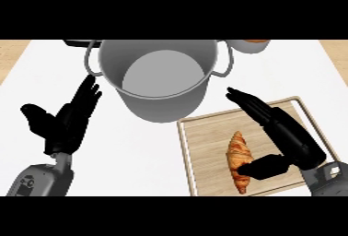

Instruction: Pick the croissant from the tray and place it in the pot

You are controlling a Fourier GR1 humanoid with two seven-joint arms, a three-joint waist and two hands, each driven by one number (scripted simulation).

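Note:
A golden-brown croissant [238,159] lies lengthwise on a light wooden tray [204,152] at the lower right. My right hand [289,136] hovers over the tray's right half, fingers straight and pointing up-left, thumb [265,167] touching or overlapping the croissant's lower right side. It is open and not curled round the croissant. A large grey metal pot [163,76] with two side handles stands beyond the tray, at the top middle, and nothing shows inside it. My left hand [68,120] rests open at the left of the pot, fingers up.
The white counter [136,156] spreads between the hands. A dark object [81,44] and a bowl-like item [248,45] peek out behind the pot at the far edge. Wooden surface shows at both upper corners.

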